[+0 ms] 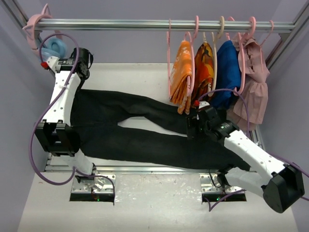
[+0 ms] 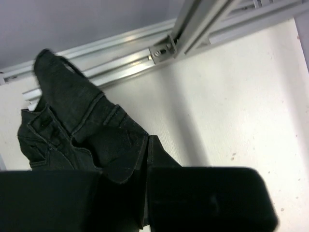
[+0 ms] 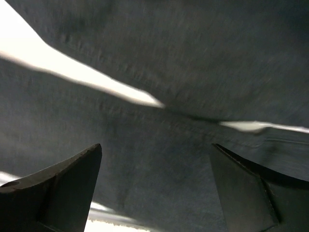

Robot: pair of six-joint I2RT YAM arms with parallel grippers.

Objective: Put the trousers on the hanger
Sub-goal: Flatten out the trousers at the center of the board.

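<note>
Left claw [image 2: 146,188] clamped on trousers [image 1: 145,145] waistband; right claw [image 3: 155,186] spread apart over legs.

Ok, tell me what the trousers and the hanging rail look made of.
The trousers: black woven cloth, possibly denim, with a matte finish; stitched seams and a soft, crumpled waistband show. The rail: silvery metal, probably extruded aluminium, with a dull sheen and lengthwise grooves.

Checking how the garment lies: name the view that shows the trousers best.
Top external: the trousers lie spread across the table, both legs visible. Left wrist shows only the bunched waistband end at the left jaws; right wrist only blurred close-up fabric between the right jaws.
</note>
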